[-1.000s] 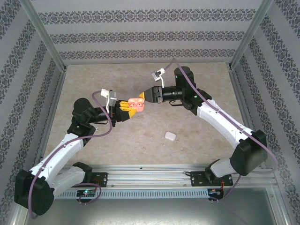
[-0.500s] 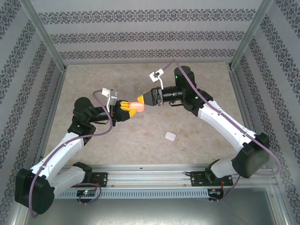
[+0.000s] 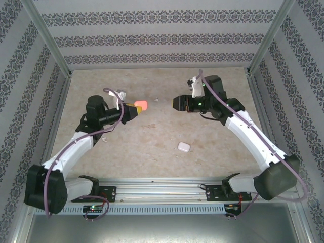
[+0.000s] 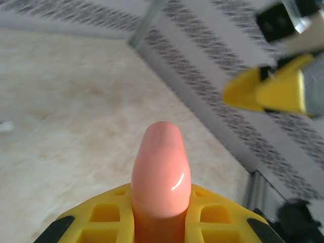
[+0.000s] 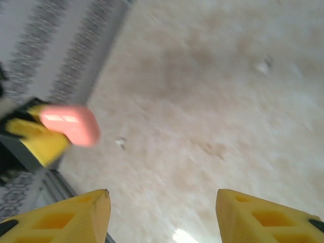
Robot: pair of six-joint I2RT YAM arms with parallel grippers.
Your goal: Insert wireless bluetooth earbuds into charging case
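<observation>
Left tool (image 3: 135, 107) clamps the pink case (image 3: 142, 105) above the worktop (image 3: 126, 147). Its lid looks shut, its long axis runs along the fingers, and its nose points to 3 o'clock. A white speck (image 3: 156, 100), possibly an earbud, lies between the tools. Right tool (image 5: 163, 197) gapes wide, empty. Likely next: set this case down, then turn to the white case (image 3: 183, 147) at 5 o'clock.

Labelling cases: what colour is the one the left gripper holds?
Salmon pink; the case shows best in left wrist view.
</observation>
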